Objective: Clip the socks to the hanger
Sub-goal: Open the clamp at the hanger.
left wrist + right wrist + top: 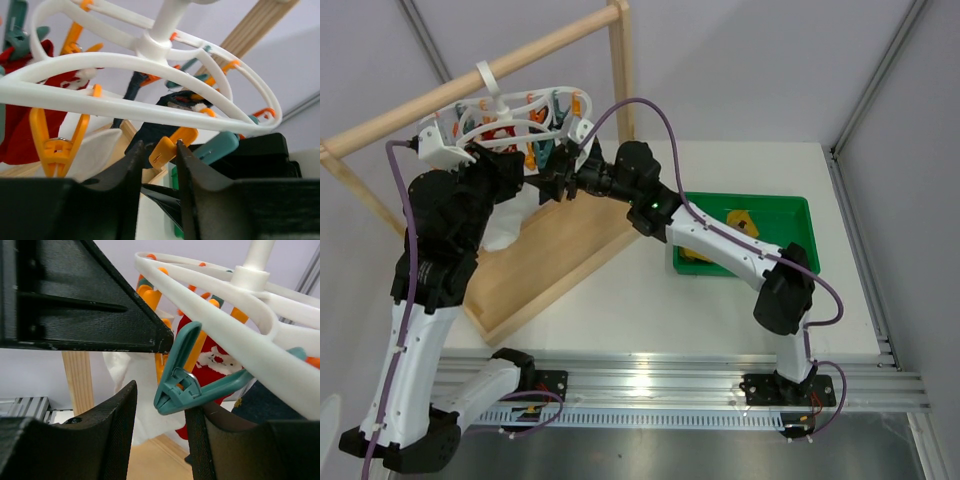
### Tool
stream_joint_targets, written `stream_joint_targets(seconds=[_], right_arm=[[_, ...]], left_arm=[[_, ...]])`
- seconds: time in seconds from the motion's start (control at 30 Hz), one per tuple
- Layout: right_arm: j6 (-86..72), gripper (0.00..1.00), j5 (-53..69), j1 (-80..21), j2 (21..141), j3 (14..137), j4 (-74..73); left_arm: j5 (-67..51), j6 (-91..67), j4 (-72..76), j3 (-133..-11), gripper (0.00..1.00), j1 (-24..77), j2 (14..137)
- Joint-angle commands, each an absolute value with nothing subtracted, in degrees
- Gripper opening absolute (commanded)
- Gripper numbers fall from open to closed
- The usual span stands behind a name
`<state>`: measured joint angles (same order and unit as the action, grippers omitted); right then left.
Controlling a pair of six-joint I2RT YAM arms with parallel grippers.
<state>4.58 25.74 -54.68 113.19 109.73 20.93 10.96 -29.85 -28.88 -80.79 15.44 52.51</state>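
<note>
The white hanger (510,112) hangs by its hook from the wooden rail, and both grippers reach up under it. In the left wrist view my left gripper (159,145) has an orange peg (167,146) between its narrowed fingers; the peg touches the right finger, with a slit left at the other. My right gripper (162,396) is open, and a teal peg (186,380) rests on its right finger (225,440). A white sock (505,225) hangs from the hanger (225,315), behind the right fingers. Two mustard socks (742,220) lie in the green bin.
The green bin (790,207) sits on the table at the right. The wooden rack's tray base (550,255) lies under the hanger, its upright post (620,70) just behind. A red sock (215,360) and a dark navy sock (150,131) hang clipped on the hanger (150,107).
</note>
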Motion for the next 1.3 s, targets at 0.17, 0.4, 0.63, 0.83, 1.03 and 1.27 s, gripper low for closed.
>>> stream_joint_targets(seconds=[0.17, 0.4, 0.63, 0.83, 1.03, 1.27], right_arm=[[5.89, 0.48, 23.30, -54.76, 105.56, 104.33, 23.12], [6.33, 0.57, 18.64, -54.93, 99.06, 98.88, 17.23], [7.64, 0.66, 9.25, -56.16, 93.79, 94.23, 13.80], [8.08, 0.67, 11.41, -58.00, 88.24, 91.49, 13.36], [9.93, 0.60, 18.26, -60.29, 91.14, 95.52, 11.95], [11.77, 0.54, 23.47, -60.29, 98.17, 102.21, 10.99]], left_arm=[[14.85, -28.65, -26.72, -79.89, 0.20, 15.82, 52.73], [13.71, -27.16, -25.84, -80.51, 0.04, 15.82, 52.56], [11.08, -26.98, -25.66, -81.56, 0.01, 15.91, 52.82], [9.76, -27.25, -25.40, -82.18, 0.01, 15.91, 52.82], [9.49, -27.42, -26.80, -83.06, 0.01, 15.91, 53.09], [8.26, -27.33, -27.95, -83.67, 0.01, 15.91, 52.73]])
